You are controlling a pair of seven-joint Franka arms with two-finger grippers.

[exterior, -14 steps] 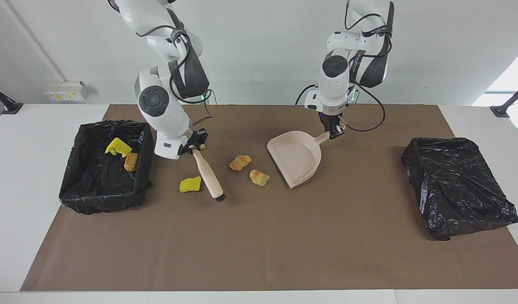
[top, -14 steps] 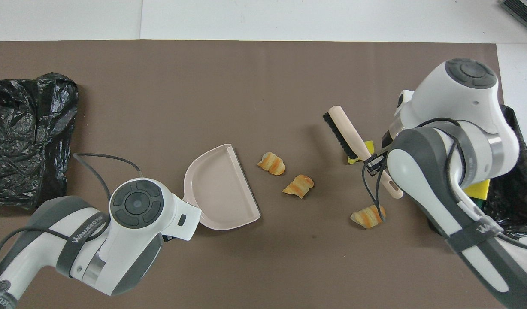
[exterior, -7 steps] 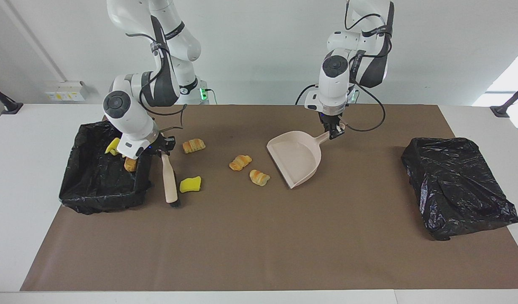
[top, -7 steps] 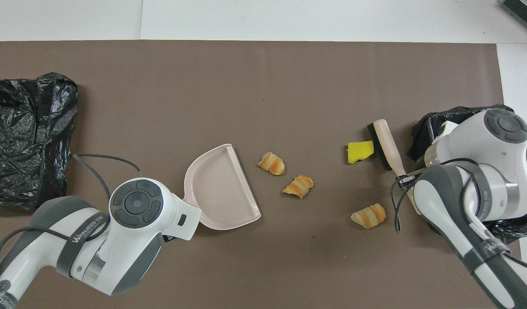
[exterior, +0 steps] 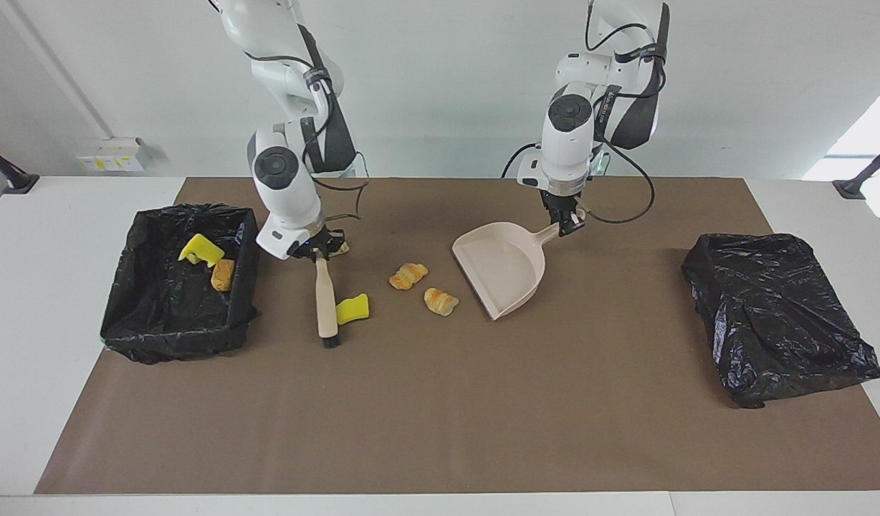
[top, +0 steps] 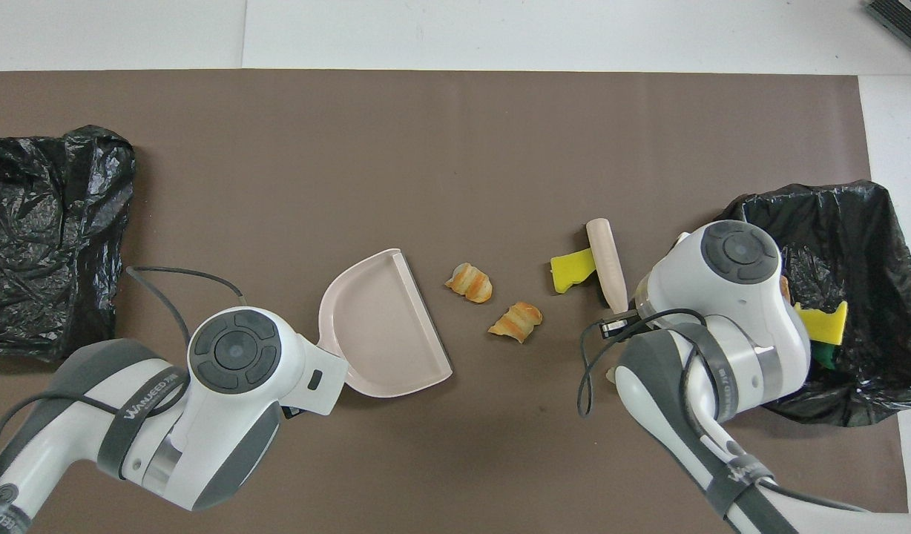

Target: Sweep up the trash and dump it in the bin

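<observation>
The right gripper [exterior: 322, 252] is closed on the handle of the beige brush [exterior: 327, 299], which points away from the robots with its bristle end down on the brown mat [exterior: 440, 416]. A croissant piece [exterior: 342, 248] lies just beside that gripper, largely hidden by it. The left gripper [exterior: 567, 223] is clamped on the handle of the beige dustpan [exterior: 503, 266], whose pan rests on the mat near its middle.

Two further croissant pieces [exterior: 408, 275] [exterior: 441, 301] lie between brush and dustpan, close to the pan's open lip. A yellow sponge piece [exterior: 352, 308] touches the brush head on the side toward the dustpan.

At the right arm's end of the mat stands the black-lined bin [exterior: 128, 315], holding a yellow sponge scrap [exterior: 201, 249] and a golden-brown scrap [exterior: 223, 274]. At the left arm's end lies a crumpled black bag [exterior: 777, 315].
</observation>
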